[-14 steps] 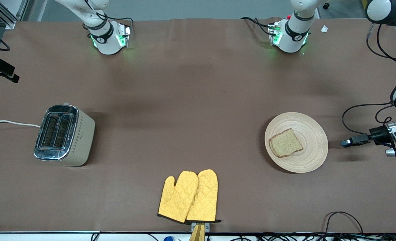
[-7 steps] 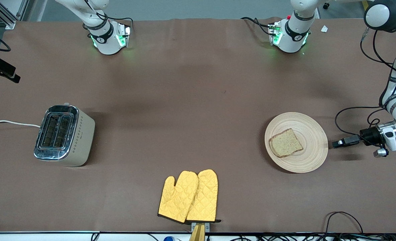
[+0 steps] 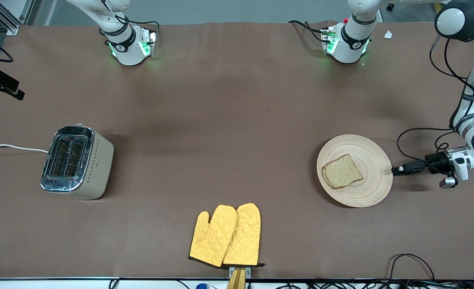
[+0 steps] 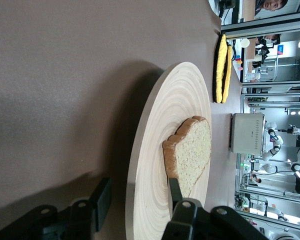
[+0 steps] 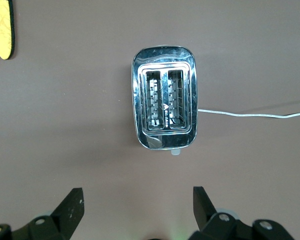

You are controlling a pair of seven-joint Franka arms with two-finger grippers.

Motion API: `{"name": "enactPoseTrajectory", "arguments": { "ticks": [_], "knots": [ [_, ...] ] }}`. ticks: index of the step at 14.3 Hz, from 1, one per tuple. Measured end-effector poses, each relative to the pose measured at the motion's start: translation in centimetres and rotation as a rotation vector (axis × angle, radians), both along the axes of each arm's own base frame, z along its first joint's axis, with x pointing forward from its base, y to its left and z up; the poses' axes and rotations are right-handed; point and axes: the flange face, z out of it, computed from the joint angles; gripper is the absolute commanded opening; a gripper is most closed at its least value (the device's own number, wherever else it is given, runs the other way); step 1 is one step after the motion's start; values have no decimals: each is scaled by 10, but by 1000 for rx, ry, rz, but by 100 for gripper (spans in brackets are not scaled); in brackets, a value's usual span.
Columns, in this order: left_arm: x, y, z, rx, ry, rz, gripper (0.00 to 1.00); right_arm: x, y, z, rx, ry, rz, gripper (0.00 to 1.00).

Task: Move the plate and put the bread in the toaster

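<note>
The left gripper [image 3: 395, 170] straddles the rim of the round beige wooden plate [image 3: 371, 184], fingers parted, one above, one beneath. A squarish brown-crusted bread slice [image 3: 342, 171] lies on it. The right gripper [image 5: 137, 205] hangs wide open above the cream-and-chrome toaster [image 5: 164, 105].

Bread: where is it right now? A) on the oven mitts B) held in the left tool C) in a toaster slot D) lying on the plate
D: the bread lies flat on the plate; both toaster slots are empty.
</note>
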Motion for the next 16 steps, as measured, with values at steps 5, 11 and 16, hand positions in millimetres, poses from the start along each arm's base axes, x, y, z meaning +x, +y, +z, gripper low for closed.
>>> {"name": "enactPoseTrajectory", "arguments": {
  "ticks": [5, 11, 16],
  "knots": [
    [-5, -1, -10, 6, 12, -28, 31, 0, 0, 0, 0, 0, 0, 100],
    [-6, -3, -13, 3, 17, -36, 5, 0, 0, 0, 1, 1, 0, 100],
    [0, -20, -10, -9, 9, -79, 1, 0, 1, 0, 1, 1, 2, 100]
  ]
}}
